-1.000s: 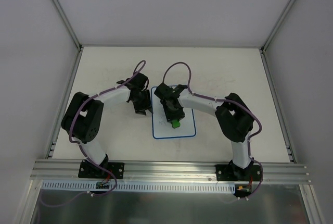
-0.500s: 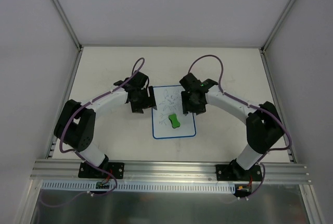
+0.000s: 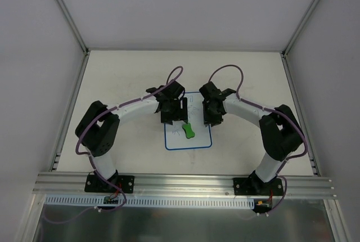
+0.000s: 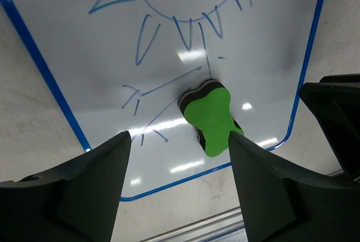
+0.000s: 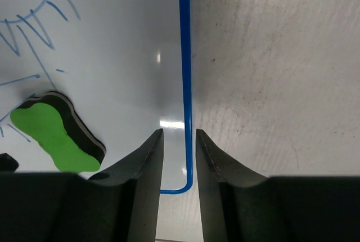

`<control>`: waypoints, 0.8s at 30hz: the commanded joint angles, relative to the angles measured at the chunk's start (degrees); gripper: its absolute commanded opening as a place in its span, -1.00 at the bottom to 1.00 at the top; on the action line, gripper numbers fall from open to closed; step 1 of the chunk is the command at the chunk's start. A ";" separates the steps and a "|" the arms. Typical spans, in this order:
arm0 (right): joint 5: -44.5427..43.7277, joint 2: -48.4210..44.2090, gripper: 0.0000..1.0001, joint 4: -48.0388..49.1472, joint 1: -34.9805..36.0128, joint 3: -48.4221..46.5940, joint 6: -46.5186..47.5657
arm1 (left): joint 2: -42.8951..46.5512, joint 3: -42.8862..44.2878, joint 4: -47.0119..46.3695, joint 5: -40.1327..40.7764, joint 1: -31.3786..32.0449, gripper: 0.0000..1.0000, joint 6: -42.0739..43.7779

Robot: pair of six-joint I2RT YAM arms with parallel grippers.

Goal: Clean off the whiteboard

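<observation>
The whiteboard [image 3: 198, 140] lies flat on the table, blue-rimmed, with a blue sun drawing and strokes [image 4: 180, 5]. A green bone-shaped eraser [image 3: 188, 131] lies on the board, free of both grippers; it also shows in the left wrist view [image 4: 212, 117] and the right wrist view [image 5: 48, 135]. My left gripper [image 3: 172, 118] is wide open above the board's upper left part, with the eraser just ahead of its right finger [image 4: 179, 136]. My right gripper [image 3: 210, 118] hovers over the board's right rim [image 5: 184, 56], its jaws a narrow gap apart and empty [image 5: 178, 134].
The pale table top [image 3: 247, 79] surrounds the board. An aluminium rail [image 3: 180, 181] runs along the near edge, and white walls with metal posts [image 3: 67, 17] enclose the sides and back.
My right gripper has left the eraser on the board and moved to the board's right rim. My left gripper has moved right from the board's left edge to over the board.
</observation>
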State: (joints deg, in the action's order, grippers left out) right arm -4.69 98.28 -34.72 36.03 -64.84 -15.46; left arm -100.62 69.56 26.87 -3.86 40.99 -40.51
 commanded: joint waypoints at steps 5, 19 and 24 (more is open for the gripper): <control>-1.46 1.48 -0.39 4.22 -0.35 2.79 -1.67 | -4.41 4.35 1.87 2.63 3.48 0.39 -1.32; 0.12 3.59 -0.85 6.24 -0.61 5.16 -1.41 | -8.71 7.43 3.01 3.33 5.94 0.26 -0.18; -0.32 3.85 -0.95 6.24 -0.61 5.42 -1.94 | -9.59 7.08 3.80 3.51 6.12 0.19 -0.01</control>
State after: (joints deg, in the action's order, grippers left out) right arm -3.77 100.03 -29.69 35.53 -61.39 -16.21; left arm -109.78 75.57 28.88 -2.20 46.57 -41.01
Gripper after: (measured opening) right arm 0.040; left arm 0.605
